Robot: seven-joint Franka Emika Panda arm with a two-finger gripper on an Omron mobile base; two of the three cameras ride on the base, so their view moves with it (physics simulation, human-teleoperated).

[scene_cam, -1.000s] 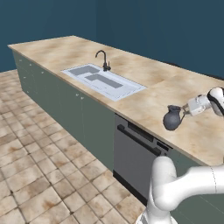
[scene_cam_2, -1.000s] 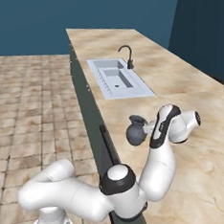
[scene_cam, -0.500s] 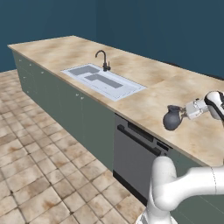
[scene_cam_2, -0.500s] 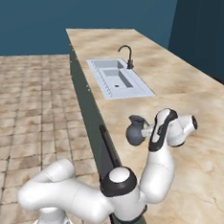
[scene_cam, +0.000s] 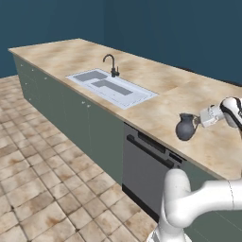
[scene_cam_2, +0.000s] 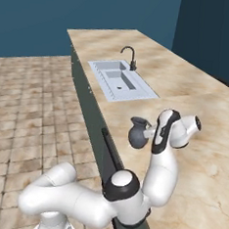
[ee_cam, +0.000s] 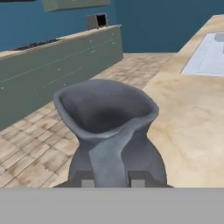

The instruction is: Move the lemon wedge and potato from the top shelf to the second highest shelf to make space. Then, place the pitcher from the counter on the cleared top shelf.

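The dark blue-grey pitcher [scene_cam: 185, 127] [scene_cam_2: 138, 135] stands upright on the beige counter [scene_cam: 156, 80] [scene_cam_2: 201, 104], near its front edge and right of the sink. My gripper [scene_cam: 199, 122] [scene_cam_2: 150, 132] reaches it sideways from the right. In the hand view the pitcher [ee_cam: 109, 127] is seen close up, with its flared rim toward the camera. Its handle strap runs down between the two fingertips of my gripper [ee_cam: 112, 179], which is shut on it. The lemon wedge, the potato and both shelves are out of view.
A pale sink [scene_cam: 111, 87] [scene_cam_2: 122, 80] with a dark faucet [scene_cam: 111, 64] [scene_cam_2: 129, 56] is set into the counter to the left. A dark dishwasher front [scene_cam: 146, 165] sits below the pitcher. Across the tiled floor runs another grey-green cabinet row [ee_cam: 57, 57].
The jaws have closed from wide open onto the pitcher's handle. Pitcher and arm have hardly shifted.
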